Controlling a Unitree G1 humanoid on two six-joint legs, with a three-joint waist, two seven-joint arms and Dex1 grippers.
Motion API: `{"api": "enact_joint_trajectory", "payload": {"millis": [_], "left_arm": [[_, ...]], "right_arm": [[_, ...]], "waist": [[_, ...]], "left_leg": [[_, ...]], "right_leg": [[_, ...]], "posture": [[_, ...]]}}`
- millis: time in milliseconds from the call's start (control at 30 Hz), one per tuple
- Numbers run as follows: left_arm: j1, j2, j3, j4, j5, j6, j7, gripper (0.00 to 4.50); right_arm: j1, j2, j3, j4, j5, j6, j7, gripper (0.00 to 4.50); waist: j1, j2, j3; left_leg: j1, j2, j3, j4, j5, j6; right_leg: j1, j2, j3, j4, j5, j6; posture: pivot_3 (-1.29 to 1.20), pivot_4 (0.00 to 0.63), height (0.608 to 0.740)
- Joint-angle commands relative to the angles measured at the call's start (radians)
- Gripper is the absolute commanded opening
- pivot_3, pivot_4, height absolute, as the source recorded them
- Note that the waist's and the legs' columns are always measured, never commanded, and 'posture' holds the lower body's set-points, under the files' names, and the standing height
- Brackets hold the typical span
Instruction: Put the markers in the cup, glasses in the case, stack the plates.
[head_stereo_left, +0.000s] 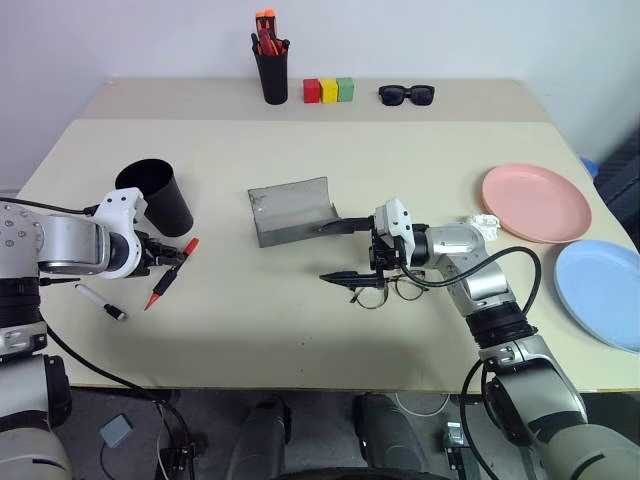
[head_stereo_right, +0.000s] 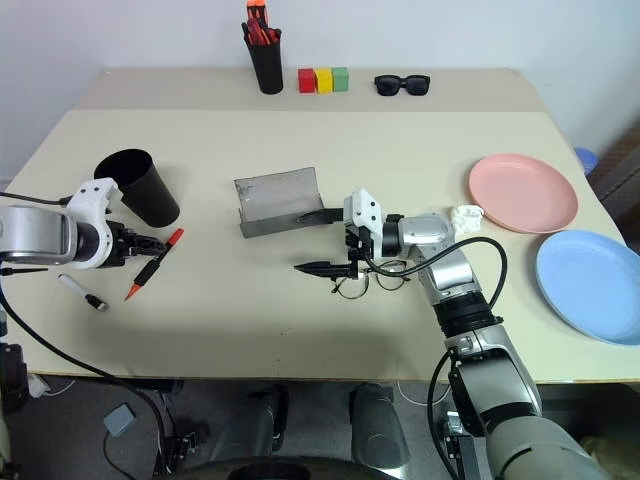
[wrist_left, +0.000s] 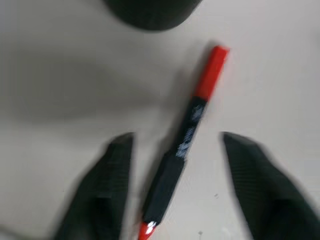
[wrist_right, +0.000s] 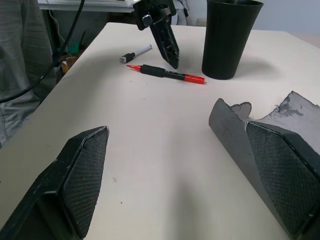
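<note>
While your left gripper (wrist_left: 172, 187) is straddling the red-capped marker (wrist_left: 192, 120) lengthwise, fingers parted, your right gripper (head_stereo_left: 345, 250) is gaping wide, empty.

Left gripper (wrist_left: 172, 165) angled down near the tabletop's left edge, fingers parted; right gripper (head_stereo_left: 343, 250) level mid-tabletop, spread wide.
</note>
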Motion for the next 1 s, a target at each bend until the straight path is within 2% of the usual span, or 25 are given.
{"api": "enact_joint_trajectory", "payload": {"millis": [33, 67, 100, 467, 567, 700, 1000], "left_arm": [[-0.025, 0.035, -0.004, 0.015, -0.071, 0.008, 0.065, 0.63], [-0.026, 0.036, -0.007, 0.019, -0.086, 0.008, 0.080, 0.11], [-0.026, 0.037, -0.010, 0.022, -0.103, 0.008, 0.095, 0.05], [-0.016, 0.053, -0.026, -0.002, -0.182, 0.008, 0.171, 0.05], [-0.014, 0.060, -0.035, -0.017, -0.171, 0.008, 0.174, 0.80], [-0.024, 0.058, -0.040, -0.006, -0.158, 0.008, 0.165, 2.74], [-0.069, 0.015, -0.121, 0.058, -0.036, 0.008, 0.087, 2.74]], "right_arm": [[0.001, -0.006, -0.028, -0.046, 0.024, -0.001, -0.006, 4.50], [0.002, -0.006, -0.027, -0.047, 0.024, 0.000, -0.007, 4.50], [0.002, -0.005, -0.027, -0.047, 0.024, 0.000, -0.008, 4.50], [-0.003, 0.002, -0.025, -0.036, 0.021, -0.009, -0.013, 4.50], [-0.003, 0.003, -0.024, -0.036, 0.021, -0.011, -0.014, 4.50], [-0.003, 0.003, -0.023, -0.038, 0.020, -0.011, -0.015, 4.50], [0.008, -0.001, -0.024, -0.059, 0.022, -0.003, -0.025, 4.50]], "waist": [[0.000, 0.000, 0.000], [0.000, 0.000, 0.000], [0.000, 0.000, 0.000], [0.000, 0.000, 0.000], [0.000, 0.000, 0.000], [0.000, 0.000, 0.000], [0.000, 0.000, 0.000]], "left_leg": [[0.000, 0.000, 0.000, 0.000, 0.000, 0.000], [0.000, 0.000, 0.000, 0.000, 0.000, 0.000], [0.000, 0.000, 0.000, 0.000, 0.000, 0.000], [0.000, 0.000, 0.000, 0.000, 0.000, 0.000], [0.000, 0.000, 0.000, 0.000, 0.000, 0.000], [0.000, 0.000, 0.000, 0.000, 0.000, 0.000], [0.000, 0.000, 0.000, 0.000, 0.000, 0.000]], "right_leg": [[0.000, 0.000, 0.000, 0.000, 0.000, 0.000], [0.000, 0.000, 0.000, 0.000, 0.000, 0.000], [0.000, 0.000, 0.000, 0.000, 0.000, 0.000], [0.000, 0.000, 0.000, 0.000, 0.000, 0.000], [0.000, 0.000, 0.000, 0.000, 0.000, 0.000], [0.000, 0.000, 0.000, 0.000, 0.000, 0.000], [0.000, 0.000, 0.000, 0.000, 0.000, 0.000]], "posture": [[0.00, 0.150, 0.740], [0.00, 0.150, 0.740], [0.00, 0.150, 0.740], [0.00, 0.150, 0.740], [0.00, 0.150, 0.740], [0.00, 0.150, 0.740], [0.00, 0.150, 0.740]]}}
